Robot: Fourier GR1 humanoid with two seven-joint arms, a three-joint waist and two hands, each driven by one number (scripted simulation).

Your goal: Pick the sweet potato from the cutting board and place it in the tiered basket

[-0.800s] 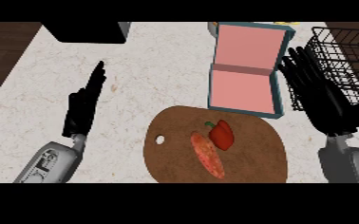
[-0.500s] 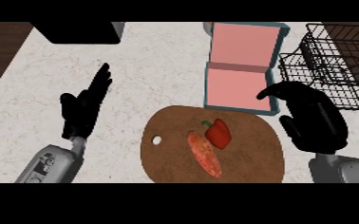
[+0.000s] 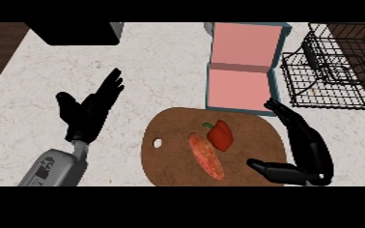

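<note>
An orange sweet potato (image 3: 206, 156) lies lengthwise on the round brown cutting board (image 3: 171, 147), with a red pepper (image 3: 219, 134) just right of its upper end. My right hand (image 3: 305, 147) hangs open over the board's right edge, thumb stretched left toward the sweet potato's lower end without touching it. The black wire tiered basket (image 3: 324, 72) stands at the far right. Left of the board, my left hand (image 3: 89, 108) rests open with its fingers pointing up.
An open teal box with a pink inside (image 3: 242, 67) lies between the board and the basket. A dark block (image 3: 75, 33) sits at the counter's top left. Bare speckled counter (image 3: 157, 72) spreads between them.
My right hand has come away from the basket, down and left over the board's right edge, its thumb spreading out. The left hand has turned, showing its palm and spread fingers.
</note>
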